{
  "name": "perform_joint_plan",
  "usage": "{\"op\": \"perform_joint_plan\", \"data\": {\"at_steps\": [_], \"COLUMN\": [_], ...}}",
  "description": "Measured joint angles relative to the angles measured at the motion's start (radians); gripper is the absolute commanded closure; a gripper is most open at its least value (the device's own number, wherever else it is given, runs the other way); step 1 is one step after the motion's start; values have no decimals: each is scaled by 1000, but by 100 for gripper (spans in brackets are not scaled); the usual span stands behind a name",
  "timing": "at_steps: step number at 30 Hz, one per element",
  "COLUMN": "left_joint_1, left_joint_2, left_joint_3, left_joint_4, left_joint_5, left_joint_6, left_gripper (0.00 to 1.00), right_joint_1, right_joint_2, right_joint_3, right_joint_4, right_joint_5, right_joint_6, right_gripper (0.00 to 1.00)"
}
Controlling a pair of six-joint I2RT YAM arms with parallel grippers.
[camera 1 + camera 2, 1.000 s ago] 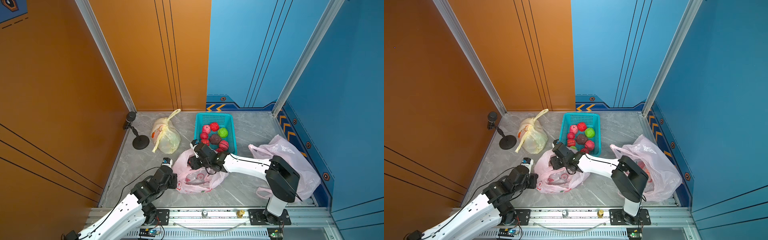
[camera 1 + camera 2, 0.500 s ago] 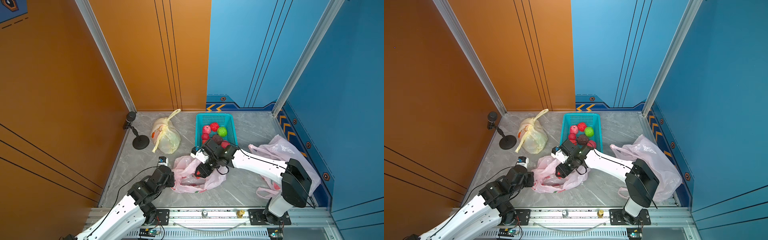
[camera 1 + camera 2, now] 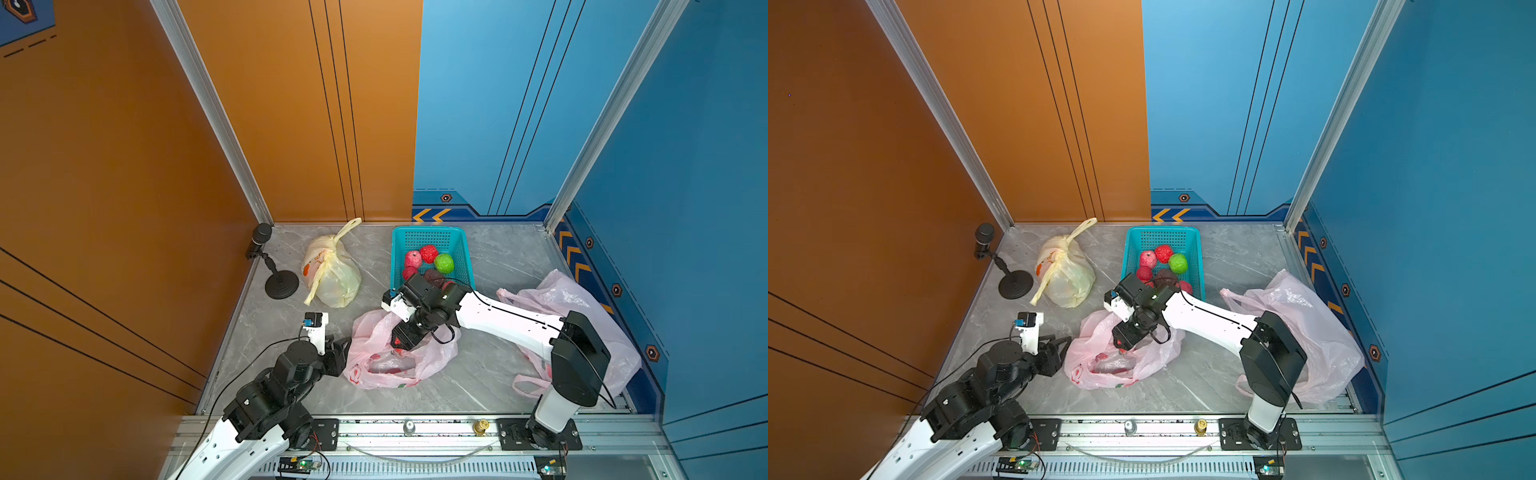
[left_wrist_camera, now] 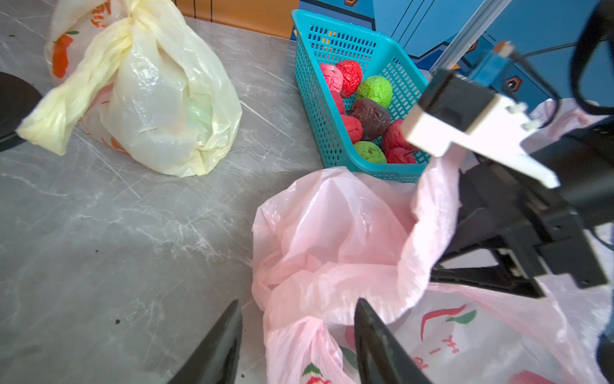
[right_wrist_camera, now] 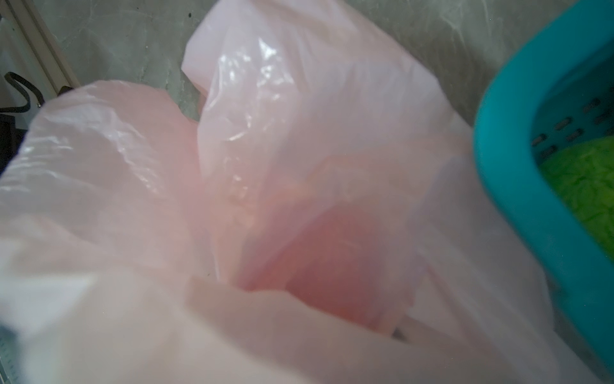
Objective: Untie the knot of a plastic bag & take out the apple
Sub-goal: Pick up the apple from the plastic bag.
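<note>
The pink plastic bag (image 3: 386, 370) (image 3: 1108, 370) lies untied and open-mouthed in the middle of the table. My right gripper (image 3: 399, 343) (image 3: 1121, 345) reaches into its mouth from the basket side, and a red apple shows between its fingertips. In the right wrist view pink film (image 5: 299, 133) covers the jaws, with the apple (image 5: 332, 252) a reddish round shape behind it. My left gripper (image 3: 343, 347) (image 4: 299, 302) stands open at the bag's left edge. Its fingers straddle a twisted handle of the bag (image 4: 299, 345) without pinching it.
A teal basket (image 3: 428, 235) with several red, green and brown apples stands just behind the bag. A knotted yellow bag (image 3: 332, 270) and a black microphone stand (image 3: 280, 284) are at the back left. Another pink bag (image 3: 582, 307) lies at the right.
My left gripper has opened and let go of the bag's handle. My right gripper has moved from the basket's front edge forward over the bag's mouth, and red now shows at its tips.
</note>
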Motion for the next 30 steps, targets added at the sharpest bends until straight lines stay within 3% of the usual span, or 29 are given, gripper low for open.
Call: {"op": "perform_joint_plan", "data": {"at_steps": [13,14,15,17,18,24,30], "left_joint_1": [-129,-132,-133,-133,-133,-132,-128], "left_joint_2": [360,374,385,402,410,455,394], "left_joint_3": [16,16,16,16,17,54,79], "left_joint_4": [183,200,214,250,261,259,220], "left_joint_5": [74,74,75,78,77,3,-169], "left_joint_6": [92,96,99,111,116,115,70], "left_gripper": [35,39,51,95,100,100,100], "right_joint_1": [0,2,3,10,14,40,46], "right_joint_2": [21,21,21,21,21,19,-24], "right_joint_3": [27,28,28,29,29,29,-6], "right_joint_4": [-42,-42,-42,-43,-43,-48,-68], "right_joint_5": [-1,-2,-3,-8,-11,-50,-74], "right_joint_6": [0,-1,-2,-8,-11,-53,-92], "right_gripper": [42,42,42,42,42,41,41]}}
